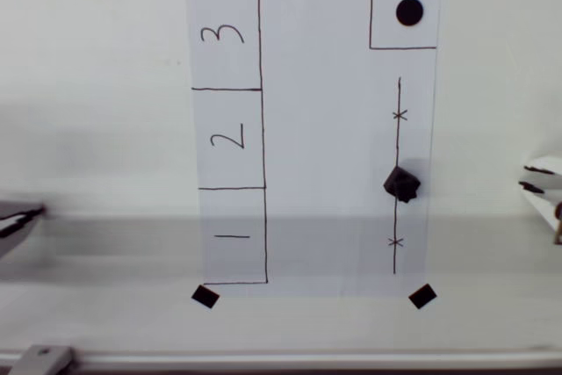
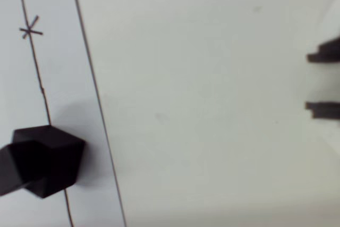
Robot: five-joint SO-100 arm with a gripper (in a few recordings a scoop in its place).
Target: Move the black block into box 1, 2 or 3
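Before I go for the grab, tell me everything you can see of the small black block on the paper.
The small matte black block is a chunky, faceted lump with uneven edges, roughly cube-shaped. It sits on the white paper sheet, right on the long pen-drawn line, between the two x marks, nearer the lower one in the overhead view. It casts a soft shadow. Nothing grips or touches it except the paper. The wrist view shows it at lower left, its angled faces catching faint light.

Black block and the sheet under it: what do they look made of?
The black block looks like hard matte plastic, possibly printed: faceted faces, dull sheen, crisp edges in the wrist view. The sheet looks like plain white paper: thin, flat, pen-drawn lines, held by black tape pieces at corners.
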